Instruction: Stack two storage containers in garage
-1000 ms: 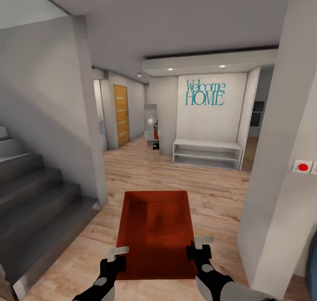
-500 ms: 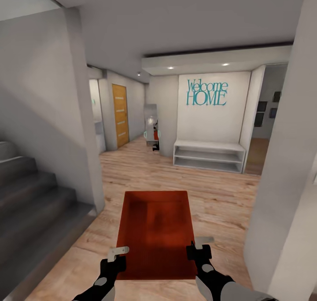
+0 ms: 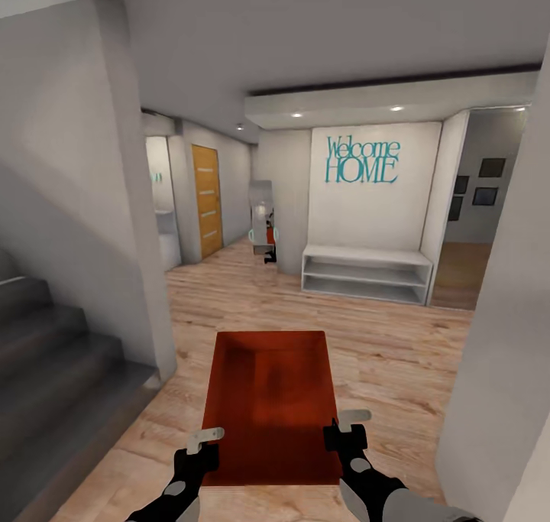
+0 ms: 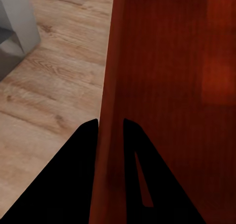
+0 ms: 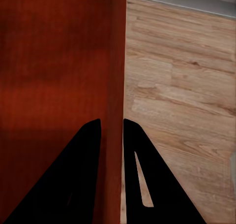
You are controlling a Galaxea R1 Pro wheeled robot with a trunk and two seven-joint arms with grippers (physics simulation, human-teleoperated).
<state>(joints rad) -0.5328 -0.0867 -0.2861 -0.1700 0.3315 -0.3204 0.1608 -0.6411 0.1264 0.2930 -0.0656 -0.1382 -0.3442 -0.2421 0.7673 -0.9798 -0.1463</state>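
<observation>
One red-orange open-topped storage container hangs in front of me above the light wood plank floor, carried between both arms. My left gripper is shut on its left wall near the near corner; in the left wrist view the two dark fingers pinch the thin red wall. My right gripper is shut on the right wall, and the right wrist view shows that wall clamped between its fingers. The garage is out of view.
Grey stairs rise at the left behind a white wall corner. A white wall stands close on the right. Ahead are a white low shelf under a "Welcome HOME" sign, a mirror and a wooden door.
The whole view has shifted: I have rolled forward and to the right, past the right wall's red switch. The container and both grippers keep their hold.
</observation>
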